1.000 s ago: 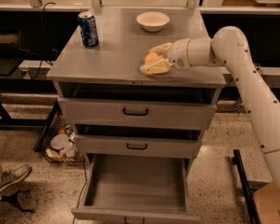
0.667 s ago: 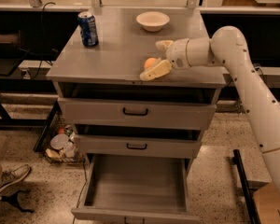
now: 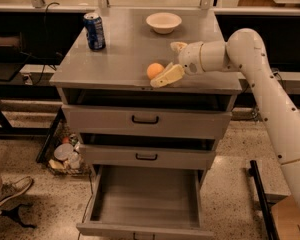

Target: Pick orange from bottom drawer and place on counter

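Note:
The orange (image 3: pixel 154 70) sits on the counter (image 3: pixel 125 49) near its front edge. My gripper (image 3: pixel 171 62) is just to the right of it, low over the counter, with its fingers (image 3: pixel 166 76) spread open; the orange is outside them, close to the near fingertip. The white arm reaches in from the right. The bottom drawer (image 3: pixel 145 200) is pulled out below and its grey floor is bare. The two drawers above it are shut or nearly shut.
A blue soda can (image 3: pixel 94 30) stands at the counter's back left. A white bowl (image 3: pixel 163 22) sits at the back middle. On the floor to the left are a bin of rubbish (image 3: pixel 65 156) and a person's shoe (image 3: pixel 10 191).
The gripper was already open beside the orange on the counter; its fingers have opened wider and it has drawn back to the right, leaving the orange sitting free on the counter.

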Robot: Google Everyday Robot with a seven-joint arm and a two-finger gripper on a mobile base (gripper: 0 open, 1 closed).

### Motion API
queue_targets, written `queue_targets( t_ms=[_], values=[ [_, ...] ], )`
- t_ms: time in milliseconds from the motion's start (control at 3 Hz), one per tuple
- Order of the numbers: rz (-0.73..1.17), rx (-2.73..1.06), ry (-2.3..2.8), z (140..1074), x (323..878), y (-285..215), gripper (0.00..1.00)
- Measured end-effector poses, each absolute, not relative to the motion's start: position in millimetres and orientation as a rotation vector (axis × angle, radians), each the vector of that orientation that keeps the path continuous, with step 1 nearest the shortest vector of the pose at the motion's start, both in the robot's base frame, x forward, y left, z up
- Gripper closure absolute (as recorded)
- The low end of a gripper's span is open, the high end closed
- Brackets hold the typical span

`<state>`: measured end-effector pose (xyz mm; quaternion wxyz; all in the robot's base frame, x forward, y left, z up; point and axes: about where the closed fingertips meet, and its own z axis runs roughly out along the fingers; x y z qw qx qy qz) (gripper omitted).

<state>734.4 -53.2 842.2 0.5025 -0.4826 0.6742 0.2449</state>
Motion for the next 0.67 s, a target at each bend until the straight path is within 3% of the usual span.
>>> queue_targets(
  t_ms=[667],
  values=[
    [0.619, -1.079, 1.606, 852.6, 736.8, -70.0, 0.00]
  ],
)
